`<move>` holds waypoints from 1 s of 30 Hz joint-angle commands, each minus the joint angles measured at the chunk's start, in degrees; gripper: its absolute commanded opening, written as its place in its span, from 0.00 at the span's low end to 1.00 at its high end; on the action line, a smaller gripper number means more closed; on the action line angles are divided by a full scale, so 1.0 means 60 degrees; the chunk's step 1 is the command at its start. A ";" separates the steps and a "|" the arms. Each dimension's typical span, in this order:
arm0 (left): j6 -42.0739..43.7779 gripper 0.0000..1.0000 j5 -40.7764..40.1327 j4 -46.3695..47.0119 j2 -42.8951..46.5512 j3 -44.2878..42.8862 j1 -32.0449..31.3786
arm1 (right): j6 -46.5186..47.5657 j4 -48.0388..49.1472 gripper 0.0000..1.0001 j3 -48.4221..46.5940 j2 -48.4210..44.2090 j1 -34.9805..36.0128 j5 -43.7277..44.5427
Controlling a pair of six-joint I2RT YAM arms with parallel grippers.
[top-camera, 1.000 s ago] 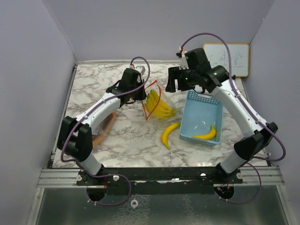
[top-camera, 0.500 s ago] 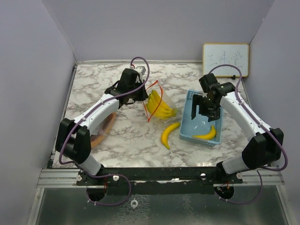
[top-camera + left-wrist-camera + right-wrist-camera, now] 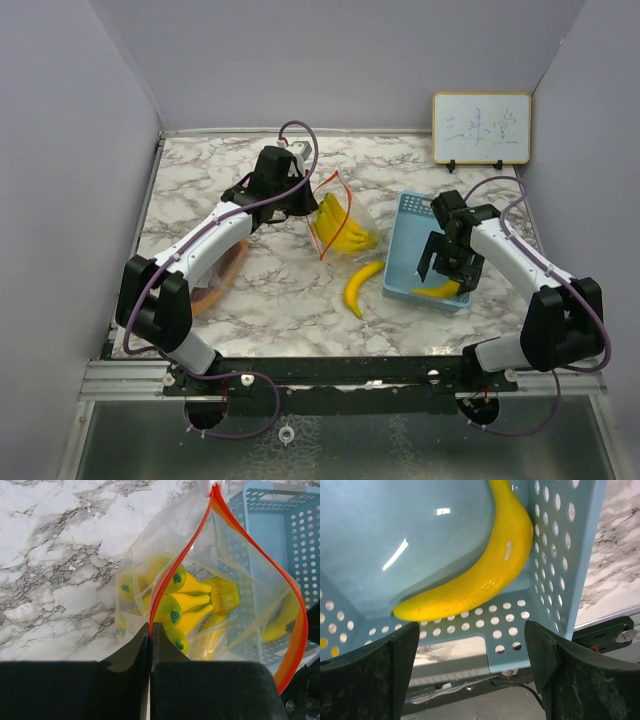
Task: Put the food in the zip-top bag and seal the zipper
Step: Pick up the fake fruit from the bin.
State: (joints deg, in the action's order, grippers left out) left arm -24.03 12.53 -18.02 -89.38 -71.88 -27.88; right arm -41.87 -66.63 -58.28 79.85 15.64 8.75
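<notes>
The right end effector [image 3: 471, 630] hangs with its fingers spread wide and nothing between them, pointing down into the light blue basket [image 3: 580, 555]. Just ahead of it lies a banana [image 3: 485, 575], tucked into the basket's 5 o'clock corner in the top view and curving along the perforated wall. It looks like smooth, hard plastic: probably light and stiff, and likely slippery across its rounded back. The thick middle of the curve seems the best place to grip, with the fingers across its width. The wall crowds one side, so the outer finger has little room.

The left end effector [image 3: 150, 630] is clamped on the rim of the zip-top bag [image 3: 250, 595], right at the red zipper strip, holding the mouth up and gaping toward the basket. The film is thin and floppy (it will likely sag if let go). Several yellow bananas [image 3: 185, 605] already sit inside it.

From above, the bag is at about 10 o'clock from the basket. One more loose banana [image 3: 360, 285] lies on the marble bench [image 3: 200, 180] at the basket's 8 o'clock, in front of the bag.
</notes>
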 commanded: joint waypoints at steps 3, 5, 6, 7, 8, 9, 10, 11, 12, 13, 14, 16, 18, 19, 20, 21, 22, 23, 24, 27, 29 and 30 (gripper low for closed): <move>0.0173 0.00 0.0342 0.0042 0.0257 -0.0110 -0.0013 | -0.0702 0.1670 0.85 0.0512 0.0879 -0.0127 -0.0022; 0.0191 0.00 0.0351 -0.0005 0.0219 -0.0147 -0.0016 | -0.0766 0.2006 0.85 0.0620 0.1166 -0.0127 0.0044; 0.0187 0.00 0.0347 -0.0020 0.0210 -0.0149 -0.0012 | -0.0758 0.2208 0.84 0.0652 0.1309 -0.0130 0.0137; 0.0173 0.00 0.0367 -0.0029 0.0195 -0.0149 -0.0012 | -0.0749 0.2337 0.84 0.0652 0.1488 -0.0131 0.0215; 0.0194 0.00 0.0382 -0.0049 0.0158 -0.0159 -0.0012 | -0.0719 0.2443 0.84 0.0629 0.1677 -0.0131 0.0261; 0.0196 0.00 0.0377 -0.0084 0.0139 -0.0163 -0.0012 | -0.0690 0.2491 0.84 0.0631 0.1845 -0.0131 0.0270; 0.0191 0.00 0.0385 -0.0116 0.0122 -0.0175 -0.0012 | -0.0677 0.2505 0.84 0.0646 0.1983 -0.0131 0.0270; 0.0201 0.00 0.0383 -0.0151 0.0097 -0.0189 -0.0012 | -0.0670 0.2526 0.84 0.0697 0.2037 -0.0131 0.0251; 0.0239 0.00 0.0366 -0.0192 0.0089 -0.0204 -0.0004 | -0.0669 0.2604 0.84 0.0816 0.2029 -0.0131 0.0227; 0.0246 0.00 0.0336 -0.0232 0.0070 -0.0208 0.0009 | -0.0661 0.2702 0.82 0.0948 0.1966 -0.0131 0.0233; 0.0247 0.00 0.0329 -0.0245 0.0049 -0.0217 0.0016 | -0.0653 0.2813 0.80 0.1063 0.1868 -0.0131 0.0274; 0.0255 0.00 0.0338 -0.0276 -0.0005 -0.0226 0.0028 | -0.0522 0.3155 0.76 0.1211 0.1688 -0.0131 0.0428; 0.0244 0.00 0.0401 -0.0277 -0.0088 -0.0250 0.0031 | -0.0222 0.3499 0.67 0.1185 0.1633 -0.0131 0.0647; 0.0234 0.00 0.0438 -0.0274 -0.0116 -0.0263 0.0045 | -0.0050 0.3546 0.59 0.1056 0.1665 -0.0131 0.0782; 0.0240 0.00 0.0455 -0.0281 -0.0148 -0.0286 0.0047 | 0.0110 0.3508 0.48 0.0871 0.1712 -0.0127 0.0921; 0.0228 0.00 0.0459 -0.0291 -0.0187 -0.0326 0.0047 | 0.0229 0.3379 0.36 0.0667 0.1699 -0.0130 0.1072; 0.0234 0.00 0.0456 -0.0289 -0.0197 -0.0358 0.0047 | 0.0311 0.3240 0.24 0.0436 0.1611 -0.0131 0.1249; 0.0240 0.00 0.0459 -0.0287 -0.0208 -0.0392 0.0039 | 0.0439 0.3116 0.16 0.0237 0.1437 -0.0131 0.1412; 0.0241 0.00 0.0447 -0.0292 -0.0229 -0.0431 0.0042 | 0.0603 0.3041 0.12 0.0044 0.1207 -0.0131 0.1544; 0.0245 0.00 0.0420 -0.0314 -0.0202 -0.0513 0.0047 | 0.1561 0.3264 0.09 -0.0540 0.0168 -0.0071 0.1302; 0.0261 0.00 0.0405 -0.0318 -0.0170 -0.0566 0.0046 | 0.2054 0.3718 0.08 -0.0857 -0.0548 0.0029 0.0751; 0.0254 0.00 0.0380 -0.0321 -0.0139 -0.0584 0.0041 | 0.2191 0.3988 0.08 -0.1043 -0.0854 0.0061 0.0337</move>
State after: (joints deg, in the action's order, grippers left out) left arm -23.33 13.74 -19.44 -90.45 -72.97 -27.75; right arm -36.01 -48.88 -58.89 84.23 15.03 13.89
